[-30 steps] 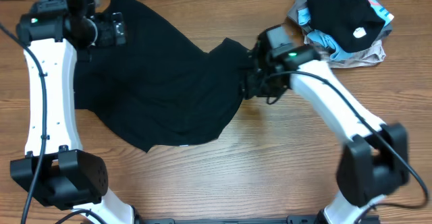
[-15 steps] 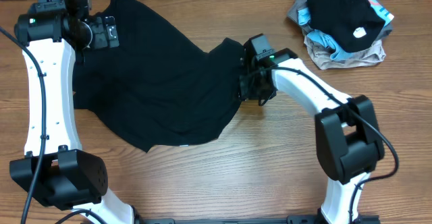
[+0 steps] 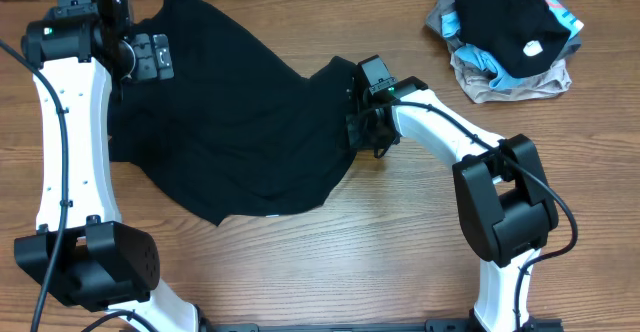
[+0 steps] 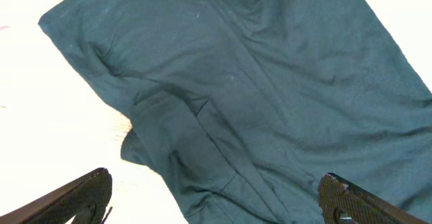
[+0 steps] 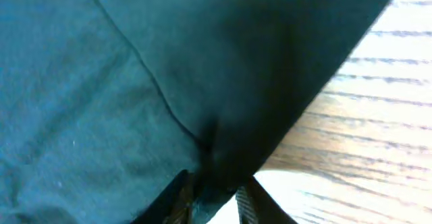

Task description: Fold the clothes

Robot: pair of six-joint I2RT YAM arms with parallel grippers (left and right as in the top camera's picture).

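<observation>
A black T-shirt (image 3: 235, 122) lies spread and rumpled across the left half of the wooden table. My right gripper (image 3: 362, 124) is at its right edge, shut on a pinch of the black cloth (image 5: 223, 163). My left gripper (image 3: 150, 57) hangs above the shirt's upper left part with its fingers wide apart and nothing between them; the left wrist view shows the shirt (image 4: 256, 96) with a sleeve fold below the fingers (image 4: 216, 200).
A pile of other clothes (image 3: 510, 37), black, blue and beige, sits at the far right back of the table. Bare wood (image 3: 400, 242) lies in front of and to the right of the shirt.
My right gripper has moved down onto the shirt's right edge, bringing its fingers closer together. My left gripper has shifted a little left over the shirt's upper left part.
</observation>
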